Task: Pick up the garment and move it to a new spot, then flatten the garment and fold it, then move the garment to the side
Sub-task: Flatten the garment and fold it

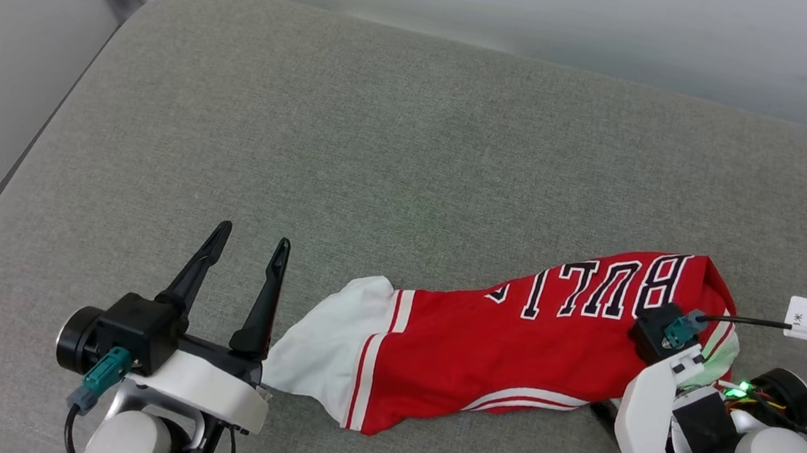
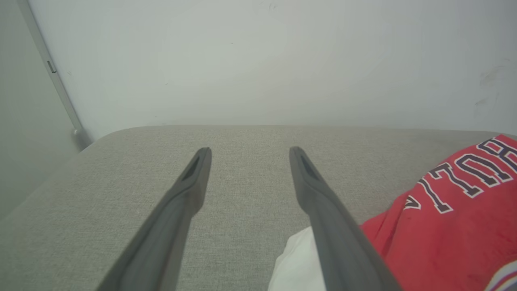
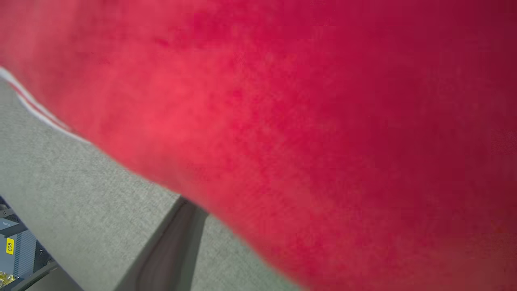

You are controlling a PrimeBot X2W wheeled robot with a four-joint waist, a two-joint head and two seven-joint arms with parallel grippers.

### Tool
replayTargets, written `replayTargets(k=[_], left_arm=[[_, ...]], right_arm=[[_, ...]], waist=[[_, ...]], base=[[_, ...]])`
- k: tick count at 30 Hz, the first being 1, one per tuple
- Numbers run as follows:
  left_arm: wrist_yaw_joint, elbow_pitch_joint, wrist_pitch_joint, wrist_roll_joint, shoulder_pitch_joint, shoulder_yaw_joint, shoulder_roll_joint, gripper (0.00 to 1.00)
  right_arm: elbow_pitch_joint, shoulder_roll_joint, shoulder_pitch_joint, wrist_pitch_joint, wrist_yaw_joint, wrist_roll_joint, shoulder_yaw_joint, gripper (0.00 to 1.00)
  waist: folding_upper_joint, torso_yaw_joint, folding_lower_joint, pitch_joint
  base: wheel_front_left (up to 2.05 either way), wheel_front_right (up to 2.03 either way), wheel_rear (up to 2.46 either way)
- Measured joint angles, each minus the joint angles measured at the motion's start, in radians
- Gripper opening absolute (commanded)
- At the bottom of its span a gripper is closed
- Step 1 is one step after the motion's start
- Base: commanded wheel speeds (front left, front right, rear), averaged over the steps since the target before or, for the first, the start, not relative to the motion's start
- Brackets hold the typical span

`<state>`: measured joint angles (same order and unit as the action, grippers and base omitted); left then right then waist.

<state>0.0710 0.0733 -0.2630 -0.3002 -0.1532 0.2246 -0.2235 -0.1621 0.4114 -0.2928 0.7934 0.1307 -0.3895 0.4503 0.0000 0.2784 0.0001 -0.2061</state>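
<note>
Head view: the left gripper (image 1: 253, 237) sits low at the left, fingers pointing up the frame, spread wide and empty. The jersey (image 1: 510, 350) lies bunched in a long strip on the grey cushion (image 1: 384, 127), its white sleeve just beside that gripper. The right gripper (image 1: 658, 373) is angled onto the jersey's lettered end, its fingers hidden.

Left wrist view: the fingers (image 2: 190, 190) are parted over bare cushion (image 2: 246, 169); the jersey (image 2: 444, 230) is at the right.

Right wrist view: red jersey fabric (image 3: 303, 121) is blurred against the lens. Jaw state cannot be told.
</note>
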Motion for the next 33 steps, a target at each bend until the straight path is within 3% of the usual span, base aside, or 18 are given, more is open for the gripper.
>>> replayTargets(k=[1, 7, 12, 17, 22, 28, 31, 33], left_arm=[[0.004, 0.002, 0.000, 0.004, 0.000, -0.003, 0.005, 1.00], [0.019, 0.026, 0.000, 0.017, 0.001, -0.017, 0.017, 1.00], [0.028, 0.040, 0.000, 0.024, 0.017, -0.033, 0.020, 1.00], [0.035, 0.046, 0.000, 0.029, 0.044, -0.040, 0.031, 1.00], [0.041, 0.046, 0.000, 0.034, 0.053, -0.044, 0.043, 1.00], [0.045, 0.045, 0.000, 0.038, 0.057, -0.053, 0.054, 1.00], [0.049, 0.047, 0.000, 0.041, 0.057, -0.054, 0.059, 1.00], [0.049, 0.050, 0.000, 0.042, 0.057, -0.055, 0.061, 1.00]], right_arm=[[-0.003, 0.004, -0.005, -0.001, 0.000, -0.006, 0.010, 0.00], [0.008, 0.036, 0.000, -0.035, 0.000, -0.070, 0.060, 0.00], [0.089, 0.130, 0.084, -0.019, 0.000, -0.133, 0.063, 0.00], [0.164, 0.249, 0.206, 0.030, 0.000, -0.178, -0.016, 0.00], [0.180, 0.320, 0.343, 0.082, 0.000, -0.197, -0.147, 0.00], [0.128, 0.306, 0.437, 0.058, 0.000, -0.126, -0.310, 0.00], [0.120, 0.239, 0.442, 0.013, 0.000, -0.118, -0.336, 0.00], [0.125, 0.193, 0.436, -0.039, 0.000, -0.103, -0.350, 1.00]], waist=[[0.0000, 0.002, 0.0000, -0.002], [0.0000, -0.011, 0.0000, 0.018], [0.0000, -0.038, 0.0000, 0.058], [0.0000, -0.078, 0.0000, 0.096], [0.0000, -0.119, 0.0000, 0.122], [0.0000, -0.143, 0.0000, 0.119], [0.0000, -0.149, 0.0000, 0.115], [0.0000, -0.153, 0.0000, 0.117]], base=[[0.00, 0.00, 0.00], [0.00, 0.00, 0.00], [0.00, 0.00, 0.00], [0.00, 0.00, 0.00], [0.00, 0.00, 0.00], [0.00, 0.00, 0.00], [0.00, 0.00, 0.00], [0.00, 0.00, 0.00]])
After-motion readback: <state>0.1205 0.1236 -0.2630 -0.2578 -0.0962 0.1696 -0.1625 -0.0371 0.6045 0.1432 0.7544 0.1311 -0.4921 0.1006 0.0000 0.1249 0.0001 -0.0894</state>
